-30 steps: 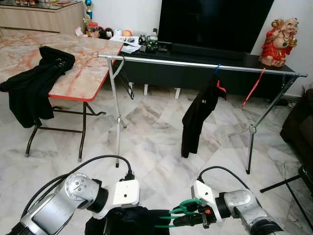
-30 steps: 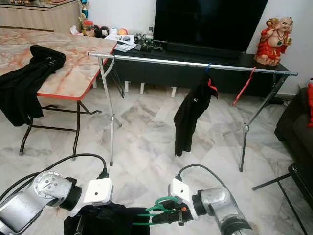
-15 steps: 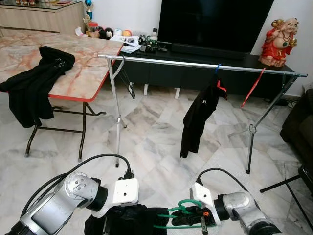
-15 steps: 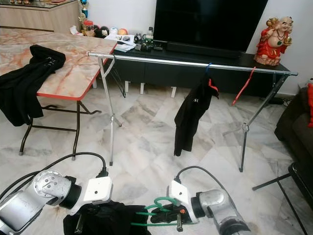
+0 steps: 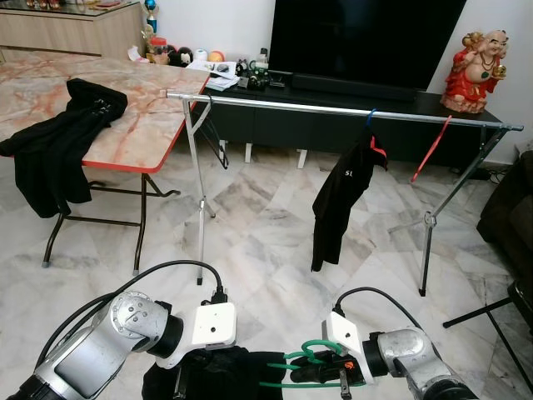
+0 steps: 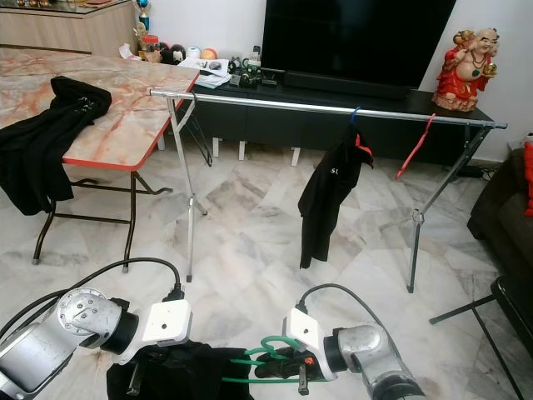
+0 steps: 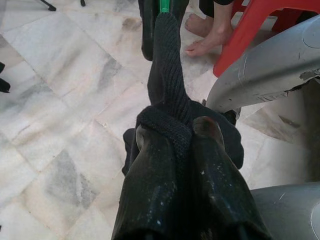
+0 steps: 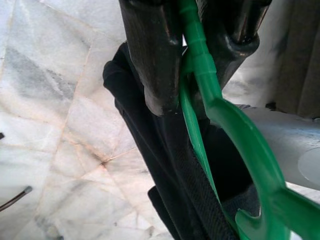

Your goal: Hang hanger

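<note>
A green hanger (image 5: 304, 372) is held low in front of the body, at six o'clock in the head views, with a black garment (image 5: 212, 377) draped on it; the right pincer (image 5: 321, 372) is clamped tight on the hanger near its neck, the green plastic seen pinched between the two black fingers (image 8: 150, 55) in the right wrist view; the left pincer (image 7: 175, 145) is closed hard on a bunched fold of the knit fabric, nothing else being gripped there; the hanger is judged light and stiff, thin plastic, slippery under hard fingers and likely to twist if held off-centre; the neck just below the hook is taken as the best hold, since the hook is thereby left free for the rail; the garment is judged soft, limp and light, liable to slide off one shoulder of the hanger if it is tilted; relative to the right pincer, the hanger runs out toward nine o'clock, its far arm buried in the cloth beside the left pincer; the hook is seen curling up at about twelve o'clock from the grip; the clothes rail (image 5: 350, 110) is found well apart, up at twelve o'clock, with a black shirt (image 5: 341, 196) already hung on it; the counter (image 5: 150, 117) lies at ten o'clock, another dark garment (image 5: 58, 142) draped over its edge.
</note>
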Available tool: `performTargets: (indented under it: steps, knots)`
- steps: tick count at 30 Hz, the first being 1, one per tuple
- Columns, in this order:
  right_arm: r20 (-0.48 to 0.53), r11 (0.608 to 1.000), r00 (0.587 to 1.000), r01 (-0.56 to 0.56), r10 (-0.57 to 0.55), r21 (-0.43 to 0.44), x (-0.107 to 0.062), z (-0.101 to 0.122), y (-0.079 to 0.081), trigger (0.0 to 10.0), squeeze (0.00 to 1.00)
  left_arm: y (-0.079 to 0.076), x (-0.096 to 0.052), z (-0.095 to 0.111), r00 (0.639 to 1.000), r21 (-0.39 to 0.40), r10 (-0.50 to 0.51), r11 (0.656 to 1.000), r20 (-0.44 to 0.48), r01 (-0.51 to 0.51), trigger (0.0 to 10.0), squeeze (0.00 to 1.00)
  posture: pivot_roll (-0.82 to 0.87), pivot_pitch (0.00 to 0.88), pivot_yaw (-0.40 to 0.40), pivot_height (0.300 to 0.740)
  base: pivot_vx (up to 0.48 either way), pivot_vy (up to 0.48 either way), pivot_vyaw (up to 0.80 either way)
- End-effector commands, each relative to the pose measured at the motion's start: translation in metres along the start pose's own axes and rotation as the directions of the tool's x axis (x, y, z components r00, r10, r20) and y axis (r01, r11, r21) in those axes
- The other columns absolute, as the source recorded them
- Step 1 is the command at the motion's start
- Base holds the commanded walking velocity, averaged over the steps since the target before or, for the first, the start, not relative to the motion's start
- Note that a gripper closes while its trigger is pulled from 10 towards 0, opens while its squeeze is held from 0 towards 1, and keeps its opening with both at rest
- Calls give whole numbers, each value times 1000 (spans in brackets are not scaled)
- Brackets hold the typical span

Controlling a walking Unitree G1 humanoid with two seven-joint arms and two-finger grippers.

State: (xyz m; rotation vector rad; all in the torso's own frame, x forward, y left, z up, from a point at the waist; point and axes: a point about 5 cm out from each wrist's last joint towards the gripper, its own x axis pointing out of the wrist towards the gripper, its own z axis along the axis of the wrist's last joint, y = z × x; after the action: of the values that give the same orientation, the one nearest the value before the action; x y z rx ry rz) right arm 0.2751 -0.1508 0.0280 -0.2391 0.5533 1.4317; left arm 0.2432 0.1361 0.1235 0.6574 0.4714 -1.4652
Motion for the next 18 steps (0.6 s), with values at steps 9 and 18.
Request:
performTargets:
  steps: [9,18]
  knots:
    - [111,969,963,245,-247,26,4,1,-7,0,0,3,-5,15,996,19,-16,1000,87,14,10000,1000,175,0,-89,740,0,0,0]
    - [166,944,929,324,-331,67,5,-3,-5,0,0,15,-10,23,987,13,74,997,140,-76,10000,1000,173,0,-93,740,0,0,0]
